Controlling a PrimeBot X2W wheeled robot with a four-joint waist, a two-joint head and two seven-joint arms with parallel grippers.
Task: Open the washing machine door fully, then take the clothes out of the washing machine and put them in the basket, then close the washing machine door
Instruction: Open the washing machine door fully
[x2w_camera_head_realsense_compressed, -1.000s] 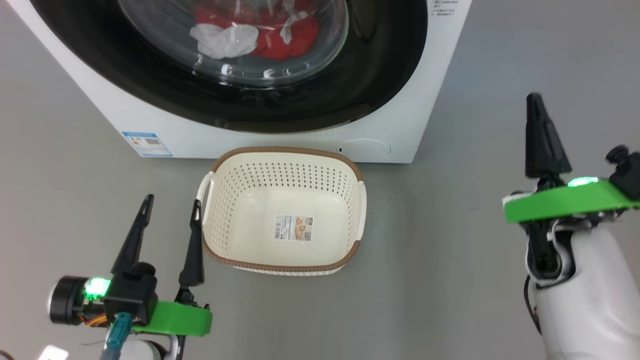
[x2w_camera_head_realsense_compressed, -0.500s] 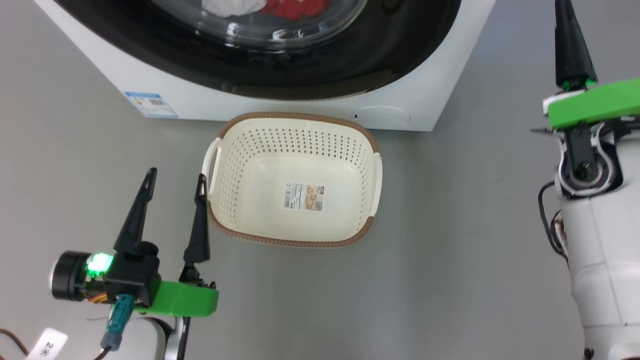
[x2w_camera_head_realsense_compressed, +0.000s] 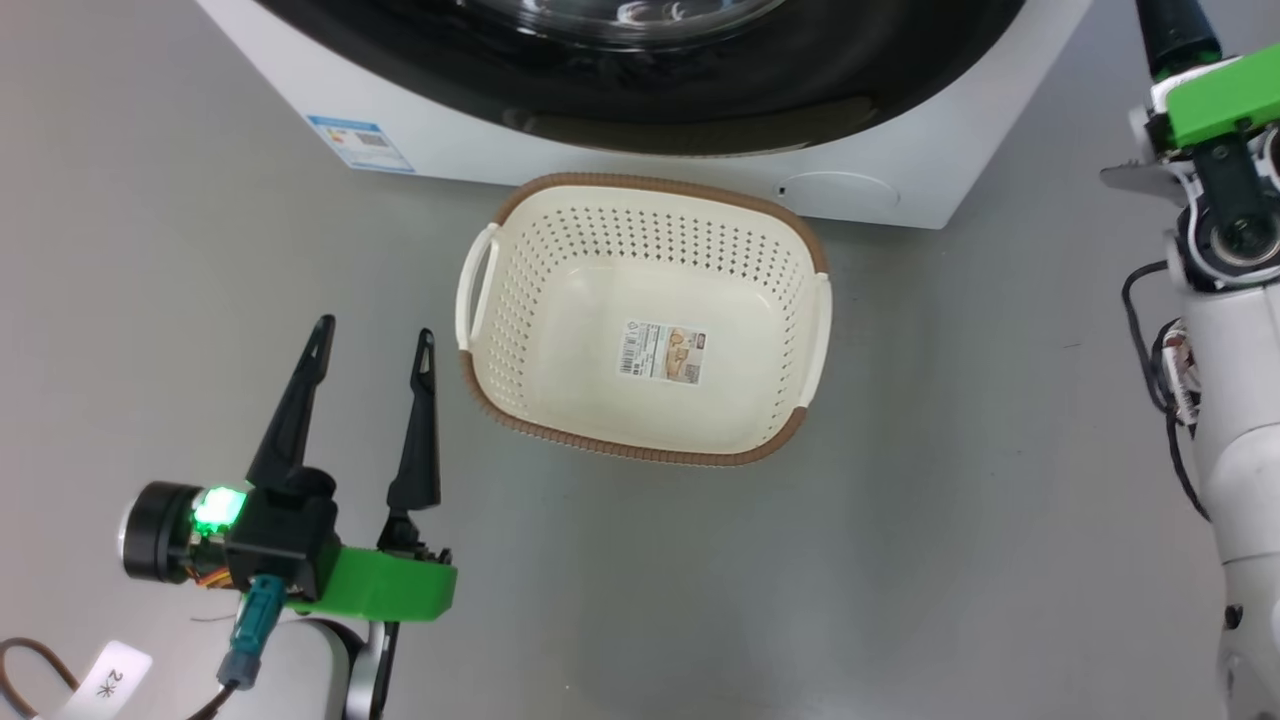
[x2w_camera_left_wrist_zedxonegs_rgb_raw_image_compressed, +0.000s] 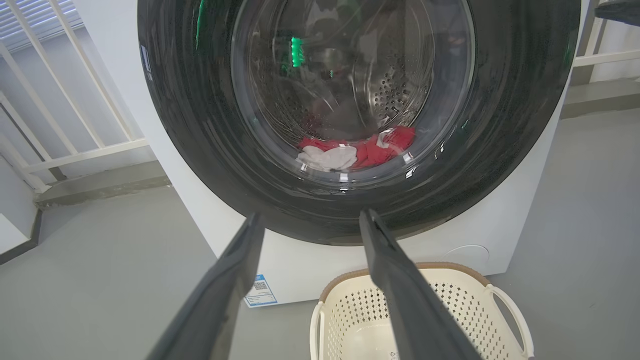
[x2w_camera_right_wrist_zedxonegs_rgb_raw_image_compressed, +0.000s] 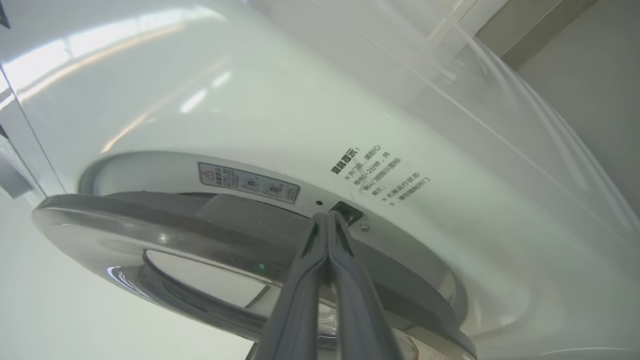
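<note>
My left claw (x2w_camera_head_realsense_compressed: 376, 327) hangs over the floor just left of the basket (x2w_camera_head_realsense_compressed: 650, 182), fingers spread wide apart; the basket stands on the floor close before the foot of the washing machine (x2w_camera_head_realsense_compressed: 470, 150). My right claw (x2w_camera_right_wrist_zedxonegs_rgb_raw_image_compressed: 327, 216) is pressed together, its tips at the edge of the washing machine door (x2w_camera_left_wrist_zedxonegs_rgb_raw_image_compressed: 500, 125), beside a small dark latch slot (x2w_camera_right_wrist_zedxonegs_rgb_raw_image_compressed: 346, 212). The clothes (x2w_camera_left_wrist_zedxonegs_rgb_raw_image_compressed: 367, 150) lie in the drum behind the glass.

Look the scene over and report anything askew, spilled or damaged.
Nothing stands out. The basket sits upright and empty on the floor before the washing machine, the clothes lie inside behind the door, and nothing has spilled.
</note>
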